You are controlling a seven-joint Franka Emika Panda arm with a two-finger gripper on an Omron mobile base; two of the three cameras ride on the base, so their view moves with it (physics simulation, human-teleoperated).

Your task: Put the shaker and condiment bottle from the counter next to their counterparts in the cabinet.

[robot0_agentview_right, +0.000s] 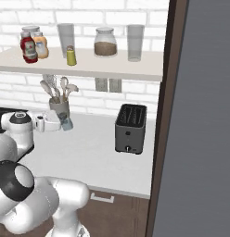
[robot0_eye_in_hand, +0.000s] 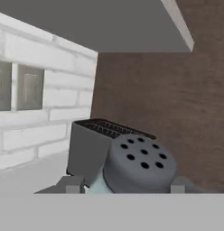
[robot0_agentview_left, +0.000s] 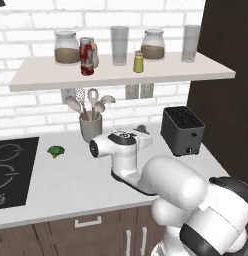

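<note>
With squat red condiment bottle [robot0_agentview_left: 86, 56] already on pale beige shelf [robot0_agentview_left: 161, 76], gripper [robot0_agentview_right: 66, 124] narrowly closed on small blue-grey shaker [robot0_eye_in_hand: 138, 169]; next, lift beside yellow-green shaker [robot0_agentview_left: 138, 62]

Red condiment bottle [robot0_agentview_left: 86, 56], yellow-green shaker [robot0_agentview_left: 138, 62], beige cabinet [robot0_agentview_left: 121, 75], white brick, dark toaster [robot0_agentview_left: 182, 131]

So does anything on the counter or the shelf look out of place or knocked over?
Nothing is spilled or toppled. One oddity: a broccoli floret lies loose on the counter beside the stovetop. The jars and bottles on the shelf stand upright.
</note>
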